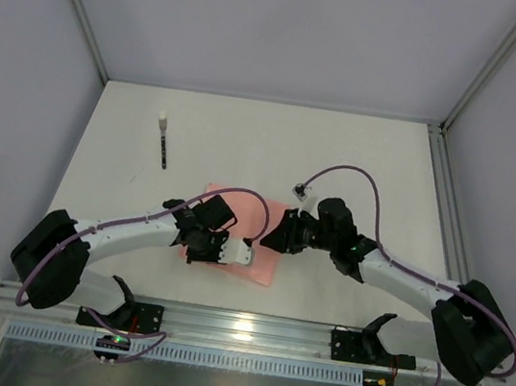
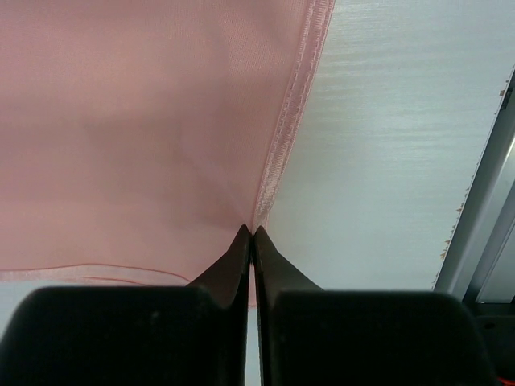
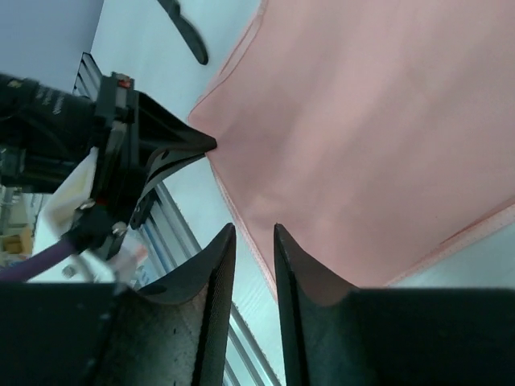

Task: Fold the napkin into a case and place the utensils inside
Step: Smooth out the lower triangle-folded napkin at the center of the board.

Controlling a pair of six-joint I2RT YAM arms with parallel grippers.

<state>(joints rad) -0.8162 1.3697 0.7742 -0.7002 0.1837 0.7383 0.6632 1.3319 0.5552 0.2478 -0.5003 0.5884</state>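
Observation:
The salmon-pink napkin (image 1: 253, 214) lies open near the table's front, between my two grippers. My left gripper (image 1: 247, 254) is shut on the napkin's hem close to a corner; the left wrist view shows its fingertips (image 2: 253, 232) pinched on the hem of the napkin (image 2: 137, 121). My right gripper (image 1: 265, 241) is open by a narrow gap (image 3: 253, 229) and is above the napkin (image 3: 362, 121). The left gripper's fingers (image 3: 201, 145) show there too. One black utensil (image 1: 164, 145) with a pale end lies at the far left. I cannot tell whether the other utensil shows in part in the right wrist view. No folded case shows.
The metal rail (image 1: 238, 326) runs along the near table edge, also in the left wrist view (image 2: 483, 201). A black curved piece (image 3: 183, 30) lies beyond the napkin's corner; I cannot tell what it is. White walls stand left, right and behind.

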